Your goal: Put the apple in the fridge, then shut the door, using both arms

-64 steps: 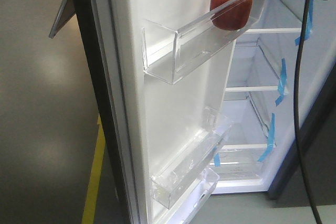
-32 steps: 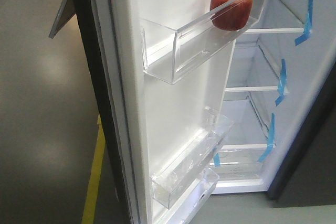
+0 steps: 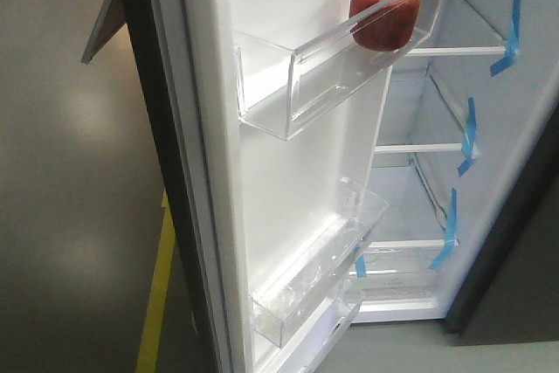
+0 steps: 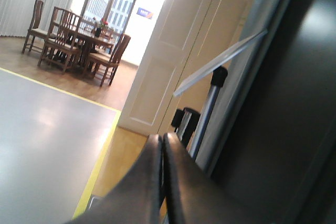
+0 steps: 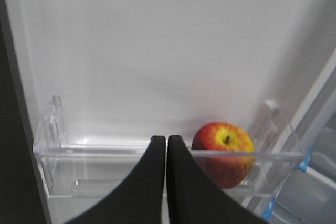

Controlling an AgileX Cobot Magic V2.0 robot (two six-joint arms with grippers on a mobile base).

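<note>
The red and yellow apple (image 3: pixel 384 12) rests in the top clear bin (image 3: pixel 332 67) on the white inside of the open door (image 3: pixel 279 181). Behind it the fridge (image 3: pixel 437 181) shows white shelves with blue tape strips. In the right wrist view the apple (image 5: pixel 224 153) sits at the bin's right end, and my right gripper (image 5: pixel 166 139) is shut and empty just in front of the bin's rim, left of the apple. My left gripper (image 4: pixel 162 137) is shut and empty beside the door's dark grey outside (image 4: pixel 283 119). Neither gripper shows in the front view.
A yellow floor line (image 3: pixel 157 294) runs along the grey floor left of the door. A grey sign on a silver post (image 4: pixel 207 103) stands near the door's outer face. White double doors (image 4: pixel 173 51) and a dining table with chairs (image 4: pixel 79 40) lie farther off.
A black cable that hung across the right side of the front view a second ago has gone out of view. The apple and the door have not moved.
</note>
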